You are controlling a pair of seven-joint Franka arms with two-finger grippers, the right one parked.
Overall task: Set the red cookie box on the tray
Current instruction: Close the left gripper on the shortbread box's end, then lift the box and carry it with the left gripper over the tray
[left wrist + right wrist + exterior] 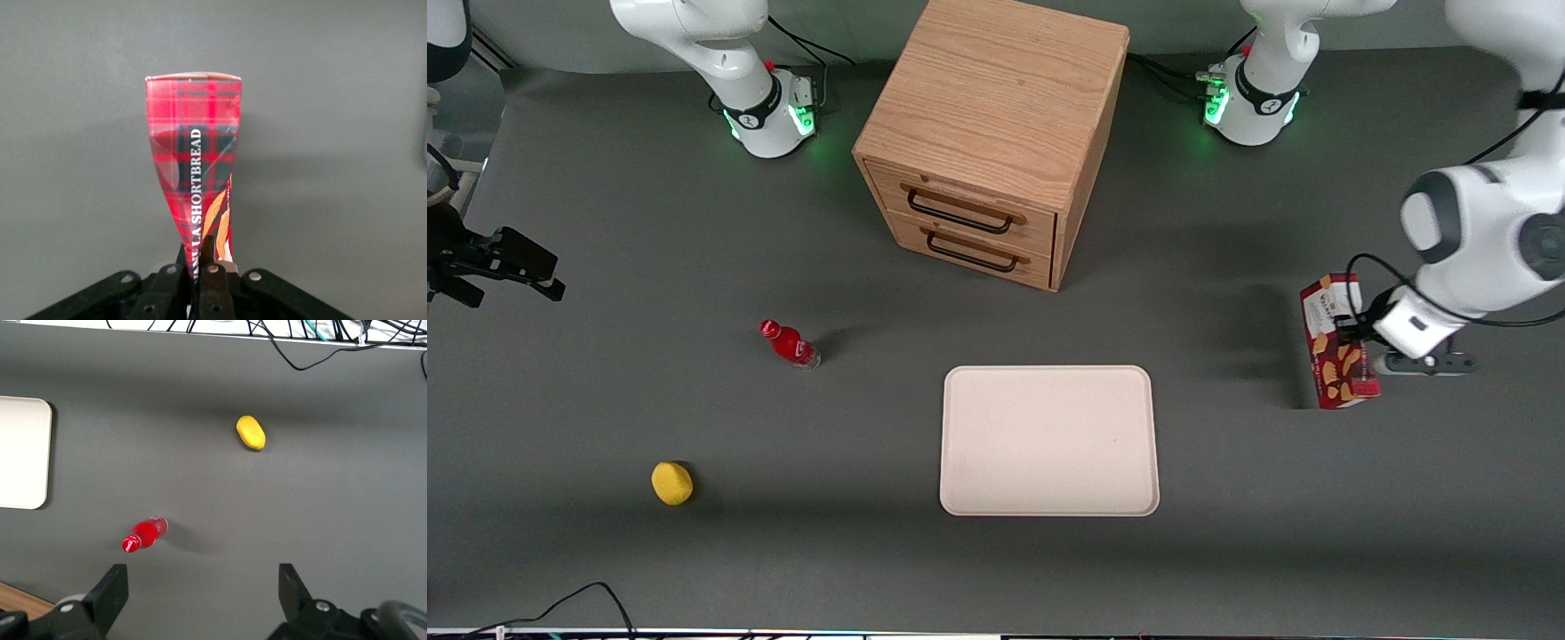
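Note:
The red cookie box (1336, 342), with a white label end and tan cookie pictures, is at the working arm's end of the table. My left gripper (1356, 333) is shut on it. In the left wrist view the tartan box (197, 147) sticks out from the gripper (202, 259), and its card is pinched in between the fingers. I cannot tell whether the box rests on the table or hangs just above it. The cream-white tray (1049, 372) lies flat in the middle of the table, nearer the front camera than the cabinet. Its corner shows in the right wrist view (23, 453).
A wooden two-drawer cabinet (996, 133) stands at the back middle. A small red bottle (790, 345) and a yellow object (671, 483) lie toward the parked arm's end; both show in the right wrist view, the bottle (143, 535) and the yellow object (251, 432).

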